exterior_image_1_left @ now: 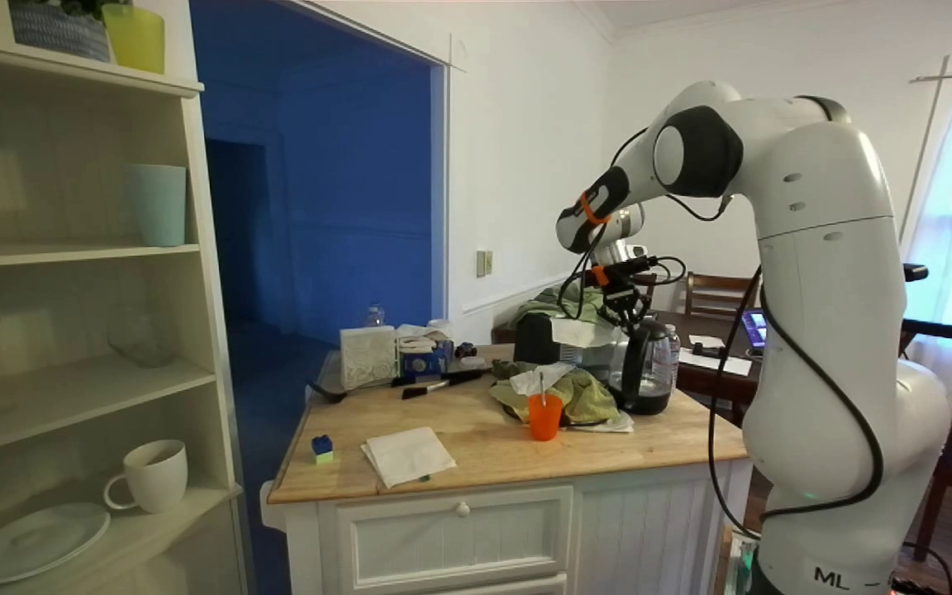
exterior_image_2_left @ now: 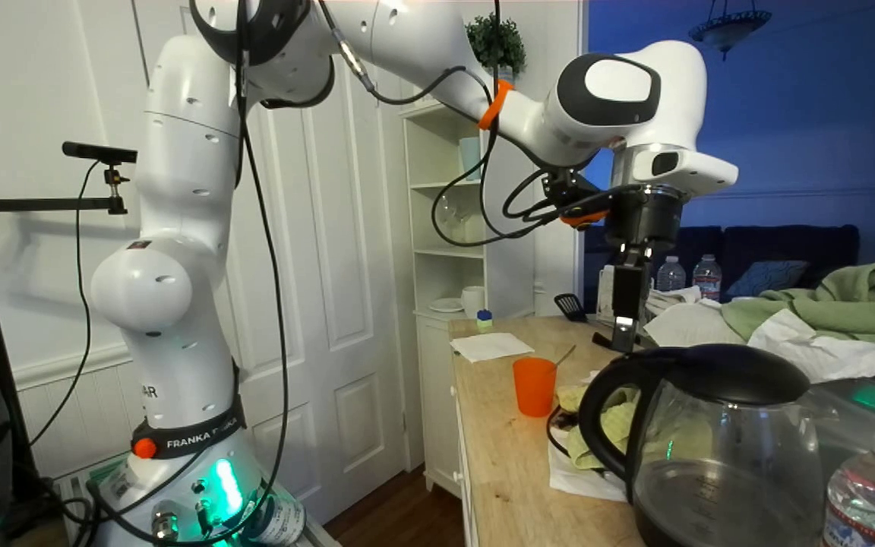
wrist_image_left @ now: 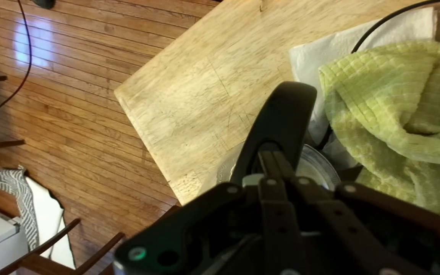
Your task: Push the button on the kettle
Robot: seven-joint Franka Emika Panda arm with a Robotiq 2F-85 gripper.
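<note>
The kettle is a clear glass jug with a black lid, handle and base. It stands upright on the wooden counter in both exterior views, its lid (exterior_image_2_left: pixel 741 372) and handle (exterior_image_1_left: pixel 631 372) showing. In the wrist view its black handle (wrist_image_left: pixel 288 107) runs up from below my fingers. My gripper (exterior_image_1_left: pixel 630 321) points down at the top of the handle, also in an exterior view (exterior_image_2_left: pixel 623 340). In the wrist view the fingertips (wrist_image_left: pixel 275 162) are together, holding nothing, over a rounded outline on the handle top that looks like the button. The fingertips mostly cover it; I cannot tell whether they touch.
An orange cup (exterior_image_1_left: pixel 545 417) with a spoon stands beside a green towel (wrist_image_left: pixel 388 114) and white paper. A water bottle (exterior_image_2_left: pixel 874 497) stands close beside the kettle. The counter's corner (wrist_image_left: pixel 118 91) is near the kettle. A black cord (wrist_image_left: pixel 372 28) crosses the paper.
</note>
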